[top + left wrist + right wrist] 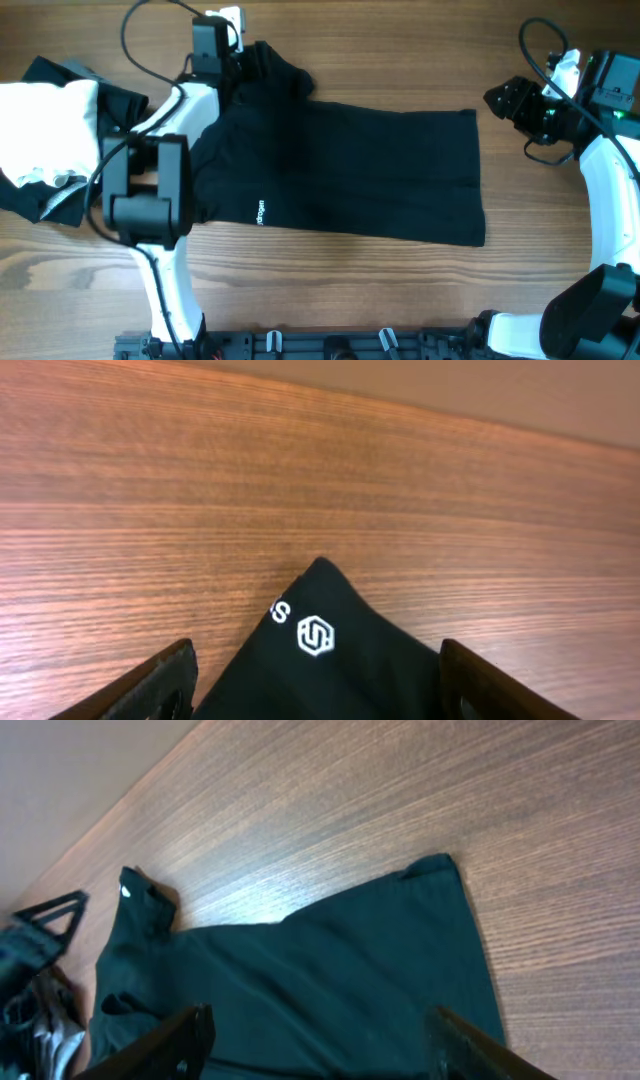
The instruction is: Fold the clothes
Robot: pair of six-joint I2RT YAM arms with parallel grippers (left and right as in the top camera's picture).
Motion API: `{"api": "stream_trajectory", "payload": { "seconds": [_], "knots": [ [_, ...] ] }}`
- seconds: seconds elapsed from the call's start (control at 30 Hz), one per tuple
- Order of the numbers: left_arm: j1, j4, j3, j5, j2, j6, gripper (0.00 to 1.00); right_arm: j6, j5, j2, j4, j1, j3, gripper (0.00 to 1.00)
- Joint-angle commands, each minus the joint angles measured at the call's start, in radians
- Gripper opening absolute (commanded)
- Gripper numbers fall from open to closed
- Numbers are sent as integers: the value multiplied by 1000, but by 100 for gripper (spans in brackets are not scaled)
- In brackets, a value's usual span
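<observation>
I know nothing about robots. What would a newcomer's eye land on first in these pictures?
First, the big black garment spread flat across the middle of the wooden table, with a small white round mark at one corner. Next, the left gripper, open with that marked corner between its fingers, and the right gripper, open off the garment's right end. A heap of white and black clothes sits at the table's left edge.

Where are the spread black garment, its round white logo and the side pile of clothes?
black garment (380, 170), overhead view, middle of its flat body.
round white logo (315, 635), left wrist view, centre of the mark.
pile of clothes (45, 120), overhead view, the white piece on top.
</observation>
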Motion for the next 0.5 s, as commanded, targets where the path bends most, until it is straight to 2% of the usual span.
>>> {"api": "stream_trajectory", "payload": {
  "seconds": [0.0, 0.27, 0.47],
  "knots": [
    [-5, 30, 4, 8, 63, 16, 76, -24, -15, 1, -18, 0, 8, 70],
    [-13, 51, 4, 9, 129, 16, 75, -25, -11, 1, -21, 0, 6, 71],
    [-29, 66, 4, 9, 151, 17, 61, -25, -11, 1, -34, 0, 6, 71]
  ]
}}
